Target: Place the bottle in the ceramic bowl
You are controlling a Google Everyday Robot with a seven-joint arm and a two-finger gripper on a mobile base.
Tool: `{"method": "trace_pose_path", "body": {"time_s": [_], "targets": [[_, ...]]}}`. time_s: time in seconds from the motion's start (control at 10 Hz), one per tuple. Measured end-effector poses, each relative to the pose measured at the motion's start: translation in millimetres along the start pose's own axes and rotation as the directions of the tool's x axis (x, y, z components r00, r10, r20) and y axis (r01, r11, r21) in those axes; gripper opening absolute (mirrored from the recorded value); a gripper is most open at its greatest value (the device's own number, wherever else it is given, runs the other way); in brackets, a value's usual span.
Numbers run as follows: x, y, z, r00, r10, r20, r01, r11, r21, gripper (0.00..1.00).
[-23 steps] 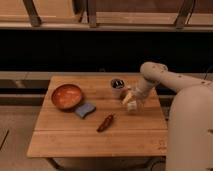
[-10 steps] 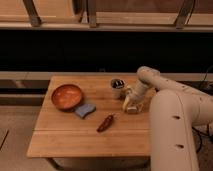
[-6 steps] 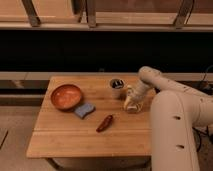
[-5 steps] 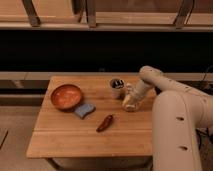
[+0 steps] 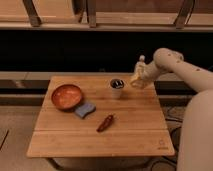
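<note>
The pale cream bottle (image 5: 138, 73) with a white cap hangs tilted above the table's back right part, right of the white cup. My gripper (image 5: 143, 76) is shut on the bottle's body, and the arm reaches in from the right. The reddish-orange ceramic bowl (image 5: 66, 96) sits on the left side of the wooden table (image 5: 125, 140), well away from the gripper, with nothing in it.
A short white cup (image 5: 117, 87) with a dark inside stands just left of the held bottle. A blue sponge (image 5: 85, 109) lies next to the bowl, and a reddish-brown item (image 5: 105, 123) lies near the table's middle. A dark ledge runs behind the table.
The gripper closed on the bottle at table level beside the cup and has lifted it clear of the table. The bowl, cup and sponge have not moved.
</note>
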Motion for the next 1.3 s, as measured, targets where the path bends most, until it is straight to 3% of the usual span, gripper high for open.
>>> {"method": "trace_pose_path", "body": {"time_s": [0.1,0.2,0.3,0.4,0.5,0.7,0.8,0.9,1.2,1.3], "targets": [[-14.1,16.9,-35.5,0.996,-0.043,0.074,0.042,0.999,0.012,0.12],[-29.7,42.2,-79.3,0.982,-0.108,0.155,0.104,0.994,0.034,0.12],[-36.8,72.4,-102.1,0.967,-0.169,0.191,0.164,0.986,0.042,0.12],[-39.2,92.5,-110.4,0.956,-0.212,0.201,0.207,0.977,0.045,0.12],[-37.0,127.6,-108.7,0.942,-0.276,0.191,0.274,0.961,0.035,0.12],[-21.4,190.2,-70.7,0.915,-0.385,0.117,0.39,0.92,-0.025,0.12],[-9.8,221.5,-39.7,0.902,-0.428,0.065,0.432,0.898,-0.086,0.12],[2.4,253.8,0.4,0.886,-0.463,0.004,0.457,0.873,-0.171,0.12],[29.0,305.3,74.6,0.852,-0.512,-0.109,0.445,0.818,-0.364,0.12],[35.7,314.3,88.2,0.847,-0.515,-0.133,0.426,0.806,-0.411,0.12]]}}
